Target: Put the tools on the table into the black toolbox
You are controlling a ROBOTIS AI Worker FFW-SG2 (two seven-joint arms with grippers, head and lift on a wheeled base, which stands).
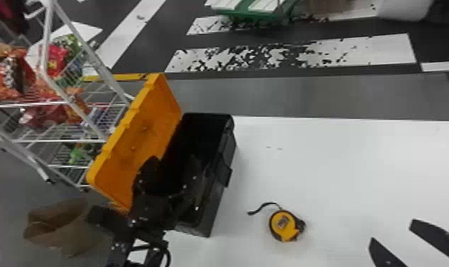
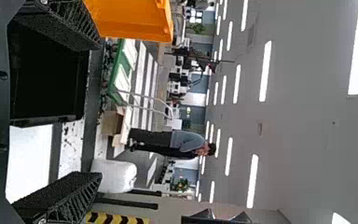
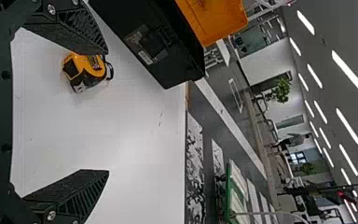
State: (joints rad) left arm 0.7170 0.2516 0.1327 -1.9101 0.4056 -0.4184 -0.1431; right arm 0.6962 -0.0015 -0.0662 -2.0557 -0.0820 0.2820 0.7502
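Observation:
The black toolbox (image 1: 216, 199) stands on the white table with its orange lid (image 1: 138, 142) swung back to the left. My left gripper (image 1: 170, 177) is over the near part of the toolbox; in the left wrist view this gripper (image 2: 95, 112) has its fingers wide apart, with the toolbox's dark interior (image 2: 46, 74) beyond. A yellow and black tape measure (image 1: 286, 225) with a black strap lies right of the toolbox. At the lower right my right gripper (image 1: 392, 230) stands open, off to the right of the tape measure. The right wrist view shows this gripper (image 3: 107, 112) and the tape measure (image 3: 86, 70) near one finger.
A white wire rack (image 1: 67, 140) with colourful packages stands left of the toolbox, and a brown paper bag (image 1: 57, 227) is below it. White table surface (image 1: 358, 170) stretches right of the toolbox. A green cart (image 1: 252, 10) is on the floor beyond.

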